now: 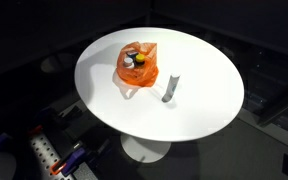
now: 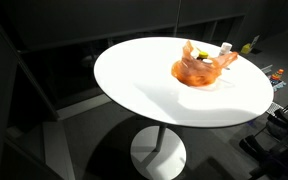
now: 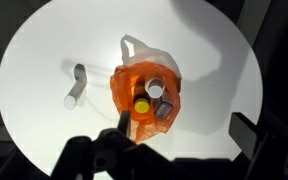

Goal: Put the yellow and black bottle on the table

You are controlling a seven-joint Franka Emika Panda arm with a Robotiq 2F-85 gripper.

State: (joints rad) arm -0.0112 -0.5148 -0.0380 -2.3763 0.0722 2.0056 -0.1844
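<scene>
An orange plastic bag (image 3: 134,85) lies on the round white table (image 3: 44,130) and shows in both exterior views (image 1: 139,68) (image 2: 199,68). Inside it stands the yellow-capped dark bottle (image 3: 142,104), also seen from outside (image 1: 139,57) (image 2: 202,53), beside a white-capped bottle (image 3: 155,90) and a grey item (image 3: 164,113). In the wrist view my gripper (image 3: 182,130) is open and empty. It hangs high above the table, with its left finger over the bag's near edge. The gripper does not show in the exterior views.
A grey-white tube (image 3: 76,85) lies on the table beside the bag, also in an exterior view (image 1: 169,88). The table edge drops to a dark floor all round. Cluttered equipment stands near the table's base (image 1: 54,155).
</scene>
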